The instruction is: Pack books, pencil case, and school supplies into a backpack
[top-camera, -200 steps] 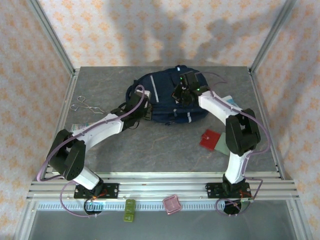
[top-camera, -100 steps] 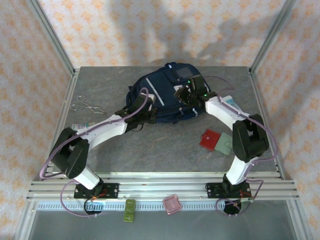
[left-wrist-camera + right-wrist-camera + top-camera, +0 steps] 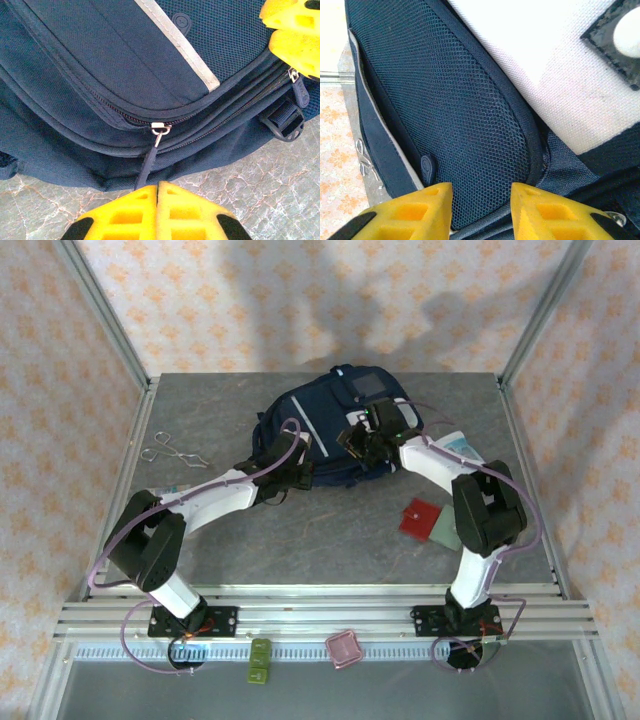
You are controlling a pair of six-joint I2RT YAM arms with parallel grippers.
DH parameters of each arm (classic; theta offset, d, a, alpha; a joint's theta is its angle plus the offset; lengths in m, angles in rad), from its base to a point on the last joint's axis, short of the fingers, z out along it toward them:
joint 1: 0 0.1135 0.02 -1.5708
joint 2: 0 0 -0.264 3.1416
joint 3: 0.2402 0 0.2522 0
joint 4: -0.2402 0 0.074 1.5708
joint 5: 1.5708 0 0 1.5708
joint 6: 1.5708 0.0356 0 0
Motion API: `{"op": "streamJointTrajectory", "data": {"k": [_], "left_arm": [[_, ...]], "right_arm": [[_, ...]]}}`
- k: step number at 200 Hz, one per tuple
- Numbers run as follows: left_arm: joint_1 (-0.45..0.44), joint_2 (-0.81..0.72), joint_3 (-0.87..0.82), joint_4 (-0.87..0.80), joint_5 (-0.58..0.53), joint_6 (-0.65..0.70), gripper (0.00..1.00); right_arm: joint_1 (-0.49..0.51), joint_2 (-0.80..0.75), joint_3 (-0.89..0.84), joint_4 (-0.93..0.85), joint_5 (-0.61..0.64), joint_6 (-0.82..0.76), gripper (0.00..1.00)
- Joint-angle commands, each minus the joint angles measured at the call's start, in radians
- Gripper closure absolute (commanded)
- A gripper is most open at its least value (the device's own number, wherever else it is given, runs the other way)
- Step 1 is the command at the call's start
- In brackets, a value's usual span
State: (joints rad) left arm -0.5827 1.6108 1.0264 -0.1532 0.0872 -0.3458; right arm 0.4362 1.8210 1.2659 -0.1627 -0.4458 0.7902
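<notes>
Now the big navy blue cloth backpack sits farther toward 12 o'clock than before. At the bag's 7 o'clock edge the left pincer is pressed shut, right at the end of the dark zipper pull. At 4 o'clock the right pincer is open over the mesh.

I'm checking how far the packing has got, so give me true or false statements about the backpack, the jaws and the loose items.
1. The left arm's jaws are shut on the backpack's zipper pull. True.
2. The right arm's jaws are shut. False: they stand apart over the backpack's mesh.
3. The red square piece lies inside the backpack. False: it lies on the table beside the grey-green piece.
4. The metal scissors lie left of the backpack. True.
</notes>
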Motion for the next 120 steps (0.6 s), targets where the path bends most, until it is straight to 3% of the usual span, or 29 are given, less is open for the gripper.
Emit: {"op": "streamJointTrajectory", "data": {"k": [1, 40, 93, 120], "left_arm": [[-0.004, 0.017, 0.013, 0.008, -0.035, -0.001, 0.78], [-0.005, 0.063, 0.028, 0.026, -0.069, 0.000, 0.56], [-0.005, 0.128, 0.076, 0.023, -0.107, 0.055, 0.52], [-0.004, 0.147, 0.106, 0.026, -0.098, 0.070, 0.57]], "right_arm": [[0.008, 0.004, 0.009, 0.009, 0.002, 0.015, 0.65], [0.009, 0.002, 0.010, 0.009, 0.007, 0.011, 0.66], [0.016, -0.001, 0.005, 0.018, 0.006, 0.011, 0.67], [0.018, -0.005, 0.003, 0.020, 0.010, 0.011, 0.68]]}}
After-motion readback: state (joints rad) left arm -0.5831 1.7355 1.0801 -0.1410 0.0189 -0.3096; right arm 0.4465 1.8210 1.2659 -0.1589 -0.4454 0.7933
